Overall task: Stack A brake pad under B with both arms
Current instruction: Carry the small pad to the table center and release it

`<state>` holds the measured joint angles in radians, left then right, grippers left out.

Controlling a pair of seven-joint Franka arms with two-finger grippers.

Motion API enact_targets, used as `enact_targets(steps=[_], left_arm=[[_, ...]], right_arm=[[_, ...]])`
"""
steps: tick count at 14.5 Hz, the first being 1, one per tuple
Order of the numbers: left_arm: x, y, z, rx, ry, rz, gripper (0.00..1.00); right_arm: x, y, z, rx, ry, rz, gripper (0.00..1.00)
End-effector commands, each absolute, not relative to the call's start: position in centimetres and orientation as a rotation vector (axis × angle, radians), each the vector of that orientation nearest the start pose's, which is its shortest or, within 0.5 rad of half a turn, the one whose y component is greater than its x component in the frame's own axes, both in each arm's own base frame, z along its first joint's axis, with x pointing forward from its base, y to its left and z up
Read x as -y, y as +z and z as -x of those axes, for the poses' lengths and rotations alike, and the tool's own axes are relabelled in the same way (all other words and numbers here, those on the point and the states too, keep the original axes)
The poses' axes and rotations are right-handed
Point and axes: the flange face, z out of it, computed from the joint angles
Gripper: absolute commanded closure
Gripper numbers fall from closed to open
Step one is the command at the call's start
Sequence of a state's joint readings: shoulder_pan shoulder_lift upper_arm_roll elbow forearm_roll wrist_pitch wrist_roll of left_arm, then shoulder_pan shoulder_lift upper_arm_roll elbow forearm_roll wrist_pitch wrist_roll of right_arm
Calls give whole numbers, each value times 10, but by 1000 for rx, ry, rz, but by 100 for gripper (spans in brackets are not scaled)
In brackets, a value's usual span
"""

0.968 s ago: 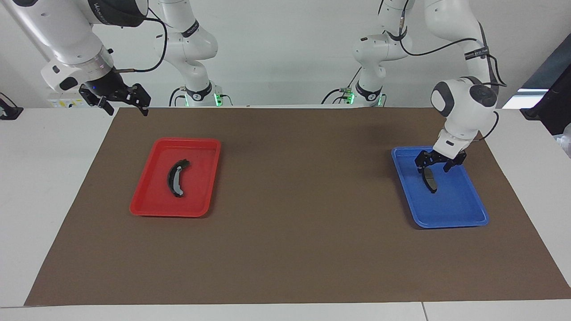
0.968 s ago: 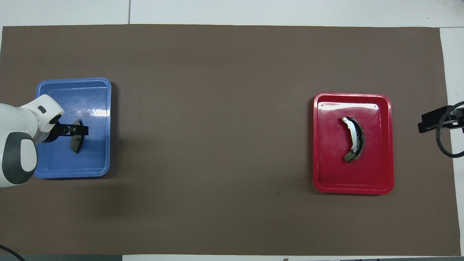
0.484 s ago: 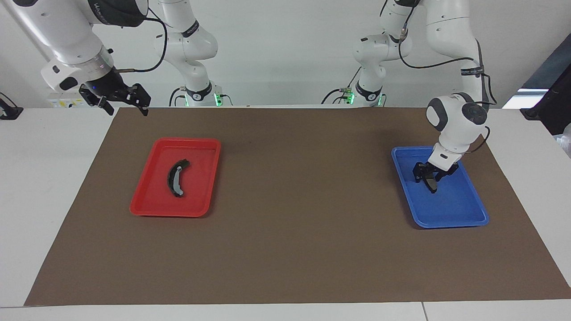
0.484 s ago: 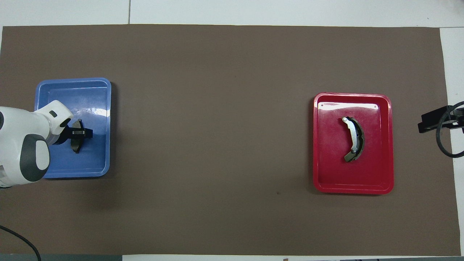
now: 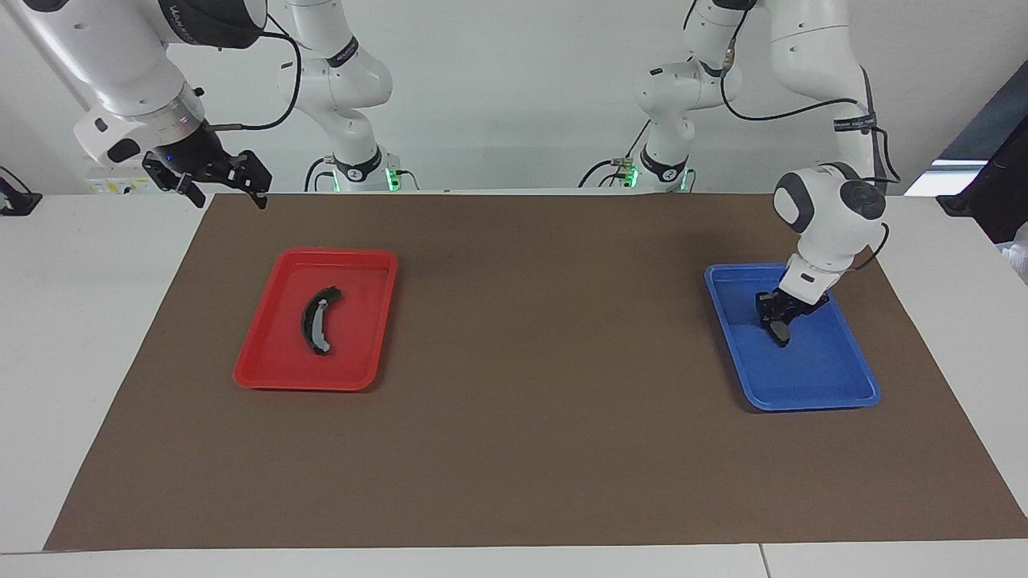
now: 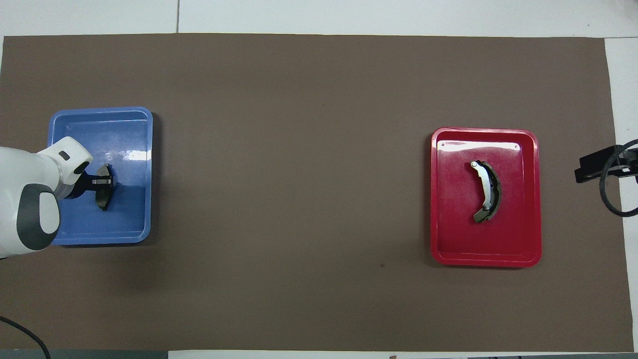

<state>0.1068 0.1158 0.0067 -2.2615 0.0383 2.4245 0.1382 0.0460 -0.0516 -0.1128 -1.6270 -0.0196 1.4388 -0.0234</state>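
Pincer status, left arm: the left pincer (image 5: 781,323) has closed since a second ago, when its jaws stood wide above the short brake pad (image 5: 777,329). You now see the fingertips drawn in on the pad's middle, so treat the pad as gripped. The pad is not yet lifted; it lies in the blue tray (image 5: 835,385) directly beneath the pincer, with both of its ends showing on either side of the fingers in the overhead view.

Meaning for the task: this is judged to be the end of the grasp step for the pad that must go underneath. Nothing has been stacked yet. The next move calls for a lift clear of the tray rim. Because the pad is thin and flat, a pinch across its middle could let it tilt as it comes up; watch for that.

Pincer status, right arm: the right pincer (image 5: 215,178) waits with its jaws fully open and empty, raised over the middle of the brown mat's side edge at its own end of the bench (image 5: 80,321). The curved brake shoe (image 5: 317,319) lies untouched in the red tray (image 5: 265,369), well apart from that pincer and closer to the middle of the mat.

Count:
- Arms: two
- Trays: two, one blue, one red
- Brake parts: two, one per tray
- Mats: one
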Motion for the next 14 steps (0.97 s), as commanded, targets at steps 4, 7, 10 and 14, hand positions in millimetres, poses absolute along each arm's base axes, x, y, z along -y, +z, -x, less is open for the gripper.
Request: enact_targets(steps=[4,7,10,14], left_arm=[[62,373,-534,-229,-36,3105,99],[156,361,-520,-219,-54,3112,99],[233,333,-506,-188,-116,3135,99],[316,314,-496,-231,-100,3134,99]], right_arm=[[40,615,-524,-45,202,3125,0],[40,615,-524,-45,202,3125,0],[40,615,-524,-43,202,3125,0],[40,615,-524,-43,202,3125,0]])
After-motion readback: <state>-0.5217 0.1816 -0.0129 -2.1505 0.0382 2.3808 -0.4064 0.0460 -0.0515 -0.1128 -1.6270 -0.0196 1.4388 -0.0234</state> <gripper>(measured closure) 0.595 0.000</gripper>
